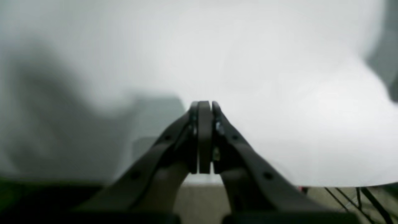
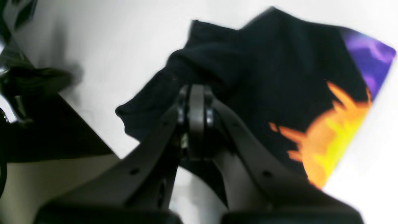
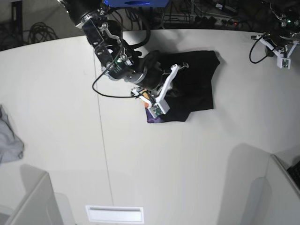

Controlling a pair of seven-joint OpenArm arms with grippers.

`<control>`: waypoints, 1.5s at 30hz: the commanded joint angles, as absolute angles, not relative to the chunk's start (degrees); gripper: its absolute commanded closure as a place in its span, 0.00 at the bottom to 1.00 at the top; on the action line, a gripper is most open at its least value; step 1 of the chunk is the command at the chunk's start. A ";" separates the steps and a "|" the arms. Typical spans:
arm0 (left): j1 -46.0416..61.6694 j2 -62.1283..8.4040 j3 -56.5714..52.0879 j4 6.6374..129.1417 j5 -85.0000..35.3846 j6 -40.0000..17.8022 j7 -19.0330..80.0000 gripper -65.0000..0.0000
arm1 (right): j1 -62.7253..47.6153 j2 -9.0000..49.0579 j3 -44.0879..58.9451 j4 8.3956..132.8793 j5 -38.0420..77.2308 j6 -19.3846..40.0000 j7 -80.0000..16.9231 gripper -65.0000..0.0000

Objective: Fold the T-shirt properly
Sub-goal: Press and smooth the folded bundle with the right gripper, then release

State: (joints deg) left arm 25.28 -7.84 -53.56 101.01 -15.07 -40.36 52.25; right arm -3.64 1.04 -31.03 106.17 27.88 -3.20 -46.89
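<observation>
Upper middle of the base view: T-shirt (image 3: 197,86), black, lying bunched on the white table (image 3: 187,168), lower left corner turned over to show a sliver of orange and purple.
T-shirt in the right wrist view: black fabric (image 2: 264,71) filling the centre and right of the frame, orange-yellow sun print at lower right, purple patterned band at upper right, a rumpled fold behind the fingertips.
Right gripper: (image 2: 196,93) jaws clenched together, tips over the rumpled black fold; cannot tell whether they touch it or whether cloth is actually pinched between them.
Right arm in the base view: reaching from the upper left of the frame down over the shirt's left edge, white wrist camera mount (image 3: 161,96) above the turned-over corner.
Left gripper: (image 1: 203,107) jaws clenched with nothing between them, hovering over blurred white table surface, table edge along the bottom of the left wrist frame.
Left arm in the base view: (image 3: 280,49) parked at the upper right corner of the frame, well apart from the shirt.
Far left edge of the base view: small grey cloth (image 3: 9,138), crumpled, well apart from the shirt.
Bottom of the base view: pale rectangular slot (image 3: 115,214) in the table surface.
</observation>
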 commanded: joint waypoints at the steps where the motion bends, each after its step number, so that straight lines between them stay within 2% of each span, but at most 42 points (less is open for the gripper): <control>1: 25.54 -9.27 -54.37 102.02 -16.13 -40.00 51.65 1.00 | -3.82 0.48 -29.23 107.38 28.26 -2.77 -45.85 1.00; 9: 28.09 -12.26 -54.73 101.14 -22.11 -40.00 51.65 1.00 | -1.54 -0.22 -26.86 98.59 28.26 -2.77 -45.76 1.00; 19: 28.79 -12.18 -54.55 101.05 -24.40 -40.00 51.65 1.00 | 5.32 -5.58 -27.03 87.34 28.26 -2.77 -46.02 1.00; 28: 28.44 -12.09 -54.46 101.14 -24.40 -40.00 51.65 1.00 | 11.91 -8.13 -39.69 82.33 28.44 -2.77 -45.41 1.00; 31: 28.26 -12.18 -54.37 101.05 -24.40 -40.00 51.65 1.00 | 12.79 -8.13 -43.65 82.33 28.53 -2.77 -41.27 1.00; 34: 28.26 -12.09 -54.37 101.41 -24.66 -40.00 51.65 1.00 | 12.88 -8.04 -43.91 83.03 28.53 -2.77 -37.76 1.00; 39: 28.18 -12.09 -54.37 101.23 -24.75 -40.00 51.65 1.00 | 12.88 -7.69 -43.65 85.58 28.53 -2.77 -37.58 1.00; 42: 28.18 -12.00 -54.37 101.41 -24.75 -40.00 51.65 0.88 | 12.53 -7.60 -43.65 87.96 28.53 -2.77 -37.58 1.00; 45: 28.18 -12.00 -54.37 101.58 -24.84 -40.00 51.65 0.84 | 11.47 -6.46 -43.56 90.95 28.53 -2.77 -37.67 1.00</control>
State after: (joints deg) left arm 27.86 -11.05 -54.02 100.44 -24.10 -39.55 52.53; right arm 10.76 -6.17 -43.83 89.91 28.10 -3.05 -38.70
